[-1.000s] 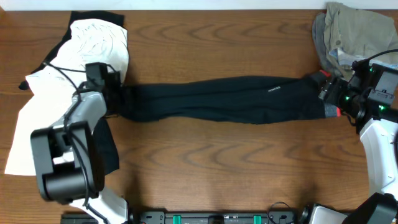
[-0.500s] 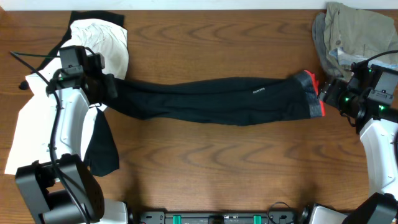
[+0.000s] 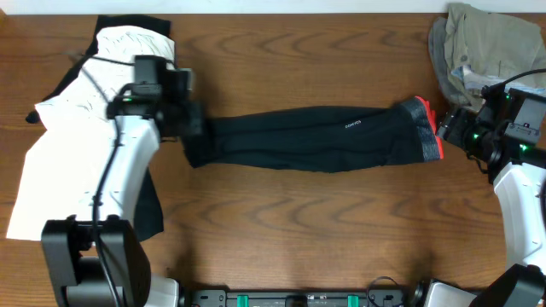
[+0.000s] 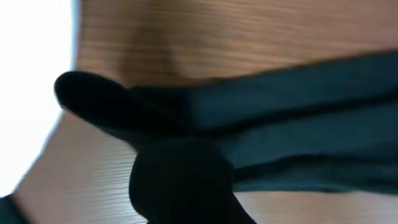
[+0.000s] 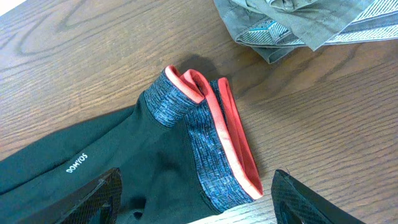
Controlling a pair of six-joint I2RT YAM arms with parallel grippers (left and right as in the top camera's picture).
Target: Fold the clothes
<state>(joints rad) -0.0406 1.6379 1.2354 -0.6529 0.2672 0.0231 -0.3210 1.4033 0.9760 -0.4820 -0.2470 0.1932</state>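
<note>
Task thing: one pair of black leggings (image 3: 324, 141), pulled out long across the middle of the desk (image 3: 299, 230), running left to right.
Waistband (image 3: 426, 130): grey with a coral-red rim. It's the right-hand end of the leggings, lying on the wood close to the right edge.
Logo (image 5: 78, 163): one small white "DOMYOS" print on the leg, not far from the waistband.
Left gripper (image 3: 194, 130): clenched on the bunched leg end, left of centre. The wrist cam is super blurry, but the dark fabric runs right in between the fingers.
Right gripper (image 3: 450, 128): released, fingers spread wide, sitting just beside the waistband with nothing in it.
White garment (image 3: 60, 162): one, spread from the far left corner down the left edge.
Dark cloth (image 3: 145, 209): one more black piece next to the white one, towards the near left corner, partly hidden by the left arm.
Khaki heap (image 3: 482, 38): one crumpled pile in the far right corner with some grey mixed in. Can't tell if it's one item or two.
Grippers: two.
</note>
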